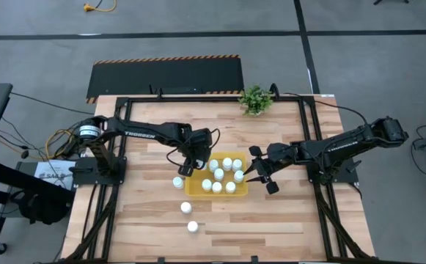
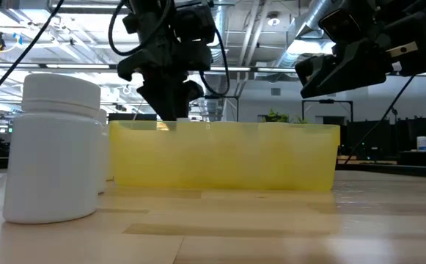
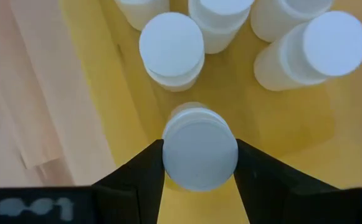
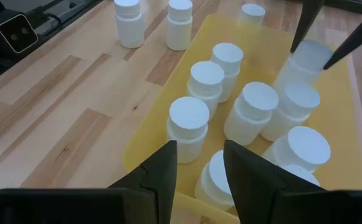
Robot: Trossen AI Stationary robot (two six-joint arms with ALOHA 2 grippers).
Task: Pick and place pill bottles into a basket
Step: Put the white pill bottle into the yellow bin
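A wooden table point(image 1: 271, 220) is seen from above, with the left arm point(image 1: 143, 132) and the right arm point(image 1: 344, 143) reaching in from opposite sides toward a bright-yellow basket point(image 1: 242, 192) near the table's middle. In the level view the basket's translucent yellow wall point(image 2: 223, 158) is presented broadside. The left gripper point(image 1: 187, 167) is positioned over the basket's left end, and its fingers point(image 3: 137, 180) are clamped on a pill bottle point(image 3: 199, 154), which is held over the yellow floor just beside the bottles already inside. The right gripper point(image 1: 264, 176) is held just beside the basket's right edge, its fingers point(image 4: 162, 171) partly open with nothing between them. A group of upright pill bottles point(image 1: 226, 176) is contained in the basket, several of them touching. Three further bottles are left on the wood: one point(image 1: 177, 181) just beside the basket's left end, one point(image 1: 186, 208) nearer the table's front, and one point(image 1: 193, 226) nearest the front edge. A small green potted plant point(image 1: 255, 100) is placed at the table's far edge, well apart from the basket.
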